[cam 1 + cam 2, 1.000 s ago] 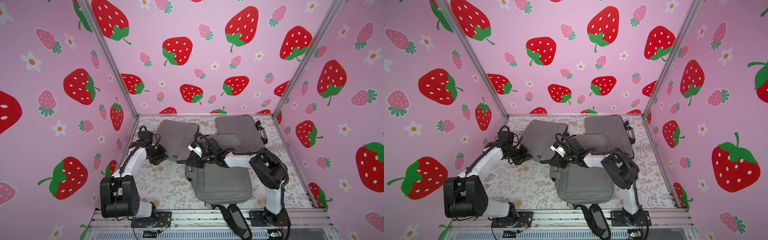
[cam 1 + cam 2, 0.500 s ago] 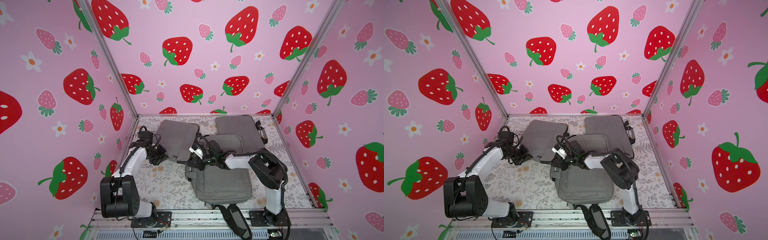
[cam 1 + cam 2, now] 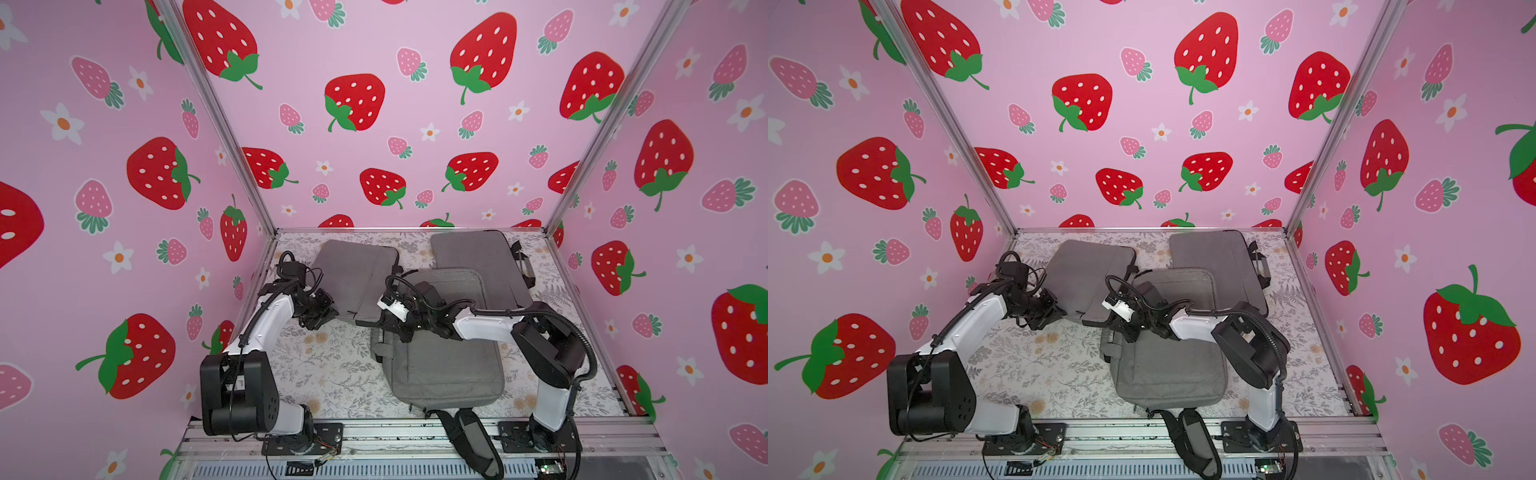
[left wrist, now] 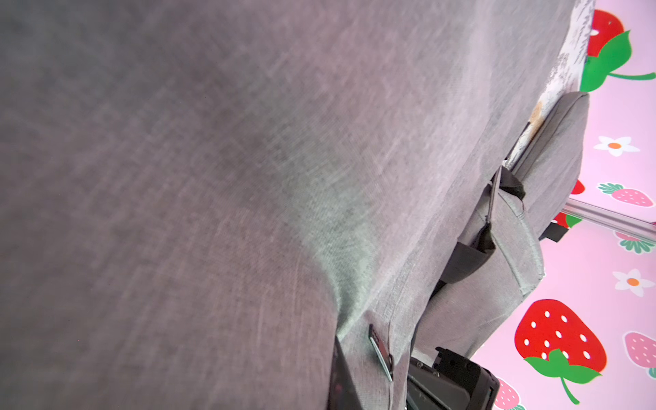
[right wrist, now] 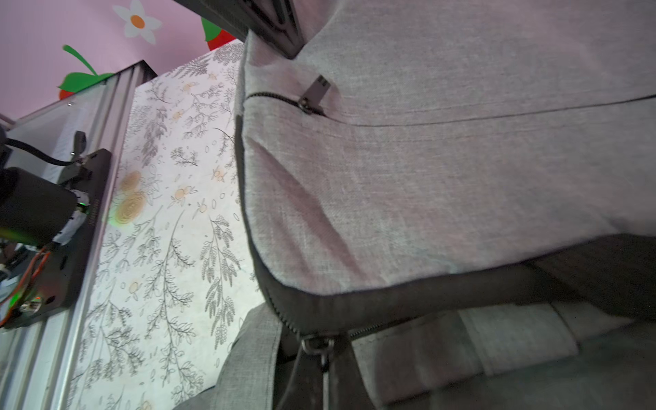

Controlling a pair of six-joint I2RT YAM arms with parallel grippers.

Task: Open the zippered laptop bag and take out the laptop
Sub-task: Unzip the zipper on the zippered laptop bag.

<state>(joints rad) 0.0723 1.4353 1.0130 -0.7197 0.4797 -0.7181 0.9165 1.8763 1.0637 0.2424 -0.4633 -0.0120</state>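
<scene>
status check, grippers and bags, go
left gripper shut at near corner of left bag. right gripper shut at near right corner of left bag, hold unclear. no laptop in view. third bag overlaps near bag at back.

This is a lab-style robot test cell. Pink strawberry-print panels (image 3: 415, 104) on aluminium posts (image 3: 221, 120) enclose a floral tabletop (image 3: 328, 374) from 9 through 12 to 3 o'clock. At 6 o'clock, arm bases (image 3: 328, 436) are bolted to an aluminium rail (image 3: 395, 436).

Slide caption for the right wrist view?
Grey laptop bag on floral tabletop, flat zipper pull and edge zipper slider in view.
</scene>
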